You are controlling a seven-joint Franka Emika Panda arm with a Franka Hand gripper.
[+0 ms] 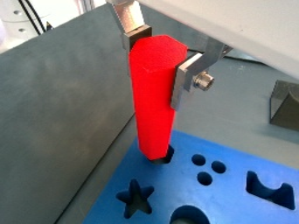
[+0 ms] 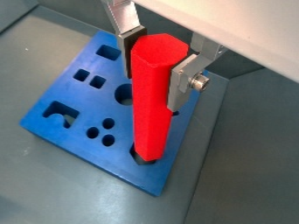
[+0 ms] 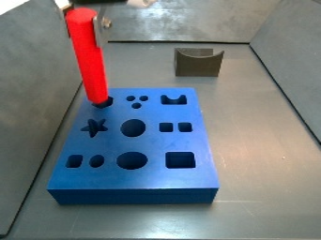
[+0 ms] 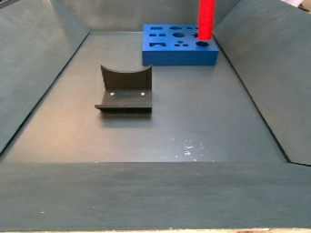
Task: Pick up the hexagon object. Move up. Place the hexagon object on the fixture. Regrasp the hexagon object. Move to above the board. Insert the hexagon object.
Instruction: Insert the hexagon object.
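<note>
**Q:** What is happening at the corner of the board?

**A:** Nearest the wrist cameras, the gripper [image 2: 158,54] is clamped on the top end of the hexagon object [image 2: 151,101], one silver finger [image 2: 126,22] flat against one face and the other on the opposite side (a bolt head shows on that one). Farther down, the bright red bar stands upright with its lower tip just above the hexagonal hole at a corner of the blue board [image 2: 76,118].

**Q:** And from the fixed cameras?

**A:** In a side view the hexagon object [image 3: 88,58] rises at about 10 o'clock of the board [image 3: 150,161], beside the star cut-out [image 3: 94,127], with the gripper [image 3: 78,7] at its top, largely cut off by the frame. Beyond, at 1 o'clock, the fixture [image 3: 196,62] stands empty and well apart. From the opposite side the order reverses: fixture [image 4: 124,91] near, board [image 4: 170,50] far, red bar [image 4: 206,20] at 1 o'clock.

**Q:** How should the insertion be finished?

**A:** Judging from these frames, press straight down, keeping the bar vertical and its flats matched to the hole's sides; any tilt or twist would likely jam it. Let go only once it is seated.
</note>
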